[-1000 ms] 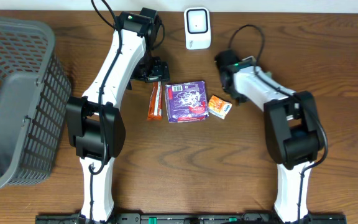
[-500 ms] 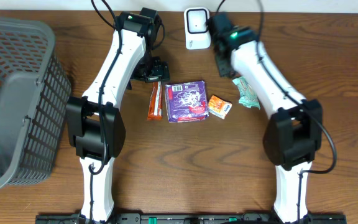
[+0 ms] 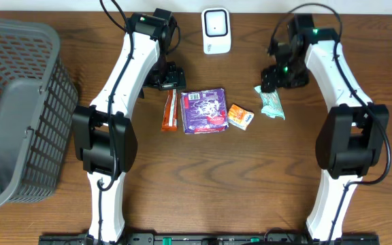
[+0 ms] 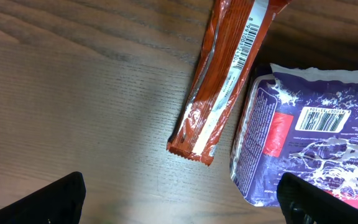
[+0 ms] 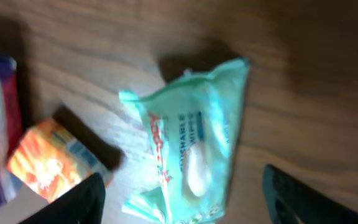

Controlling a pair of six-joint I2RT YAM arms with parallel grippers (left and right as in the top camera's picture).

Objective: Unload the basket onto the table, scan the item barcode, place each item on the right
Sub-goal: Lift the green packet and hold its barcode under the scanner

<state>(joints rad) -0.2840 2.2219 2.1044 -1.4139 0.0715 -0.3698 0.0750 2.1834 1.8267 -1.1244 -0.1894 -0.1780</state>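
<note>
Mint-green and crinkled, the wipes packet (image 3: pixel 272 103) lies flat on the wooden worktop (image 3: pixel 203 177), toward 2 o'clock from the worktop's middle in the overhead view. A small orange box (image 3: pixel 240 116) sits just beside it at its 8 o'clock. The right jaws stand wide apart and hold nothing. They hang over the packet's 12 o'clock end, and in the right wrist view the dark fingertips (image 5: pixel 82 199) frame the packet without touching it. Its face carries pale print with some red lettering, too blurred to read. The left jaws are likewise spread wide and empty, hanging above the 12 o'clock end of an orange-red bar wrapper (image 4: pixel 225 81), whose barcode faces up. A purple packet (image 4: pixel 309 143), its barcode also showing, lies just beside the bar at its 3 o'clock. The white scanner (image 3: pixel 216 30) stands at the worktop's 12 o'clock edge, well apart from the wipes packet, at about its 10 o'clock. A grey basket (image 3: pixel 12 109) sits at 9 o'clock.
</note>
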